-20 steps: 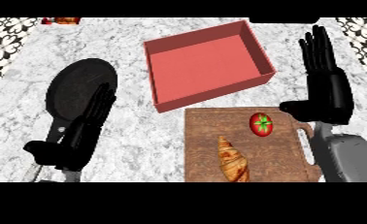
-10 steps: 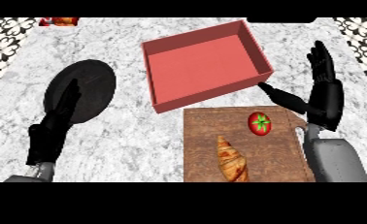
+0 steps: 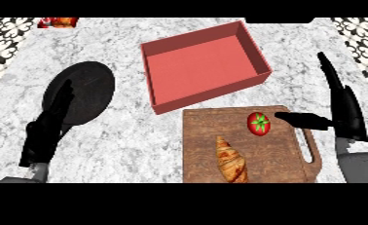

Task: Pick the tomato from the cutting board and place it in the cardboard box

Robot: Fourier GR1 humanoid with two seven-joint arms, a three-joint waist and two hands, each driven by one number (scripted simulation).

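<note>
1. A small red tomato with a green stem [image 3: 259, 122] sits on the upper right part of a brown wooden cutting board [image 3: 277, 163], near the board's top edge.
2. The right hand [image 3: 343, 109] stands edge-on just beside the tomato, fingers straight and spread from the thumb, which points at the fruit without touching it.
3. A golden croissant [image 3: 231, 159] lies lower on the same board, apart from the tomato.
4. A red open box with low walls [image 3: 205, 68] rests on the grey marble counter [image 3: 129, 136], just above the board.
5. The left hand [image 3: 50, 126], fingers straight and together, overlaps a round black frying pan [image 3: 90, 90] at the left.
</note>
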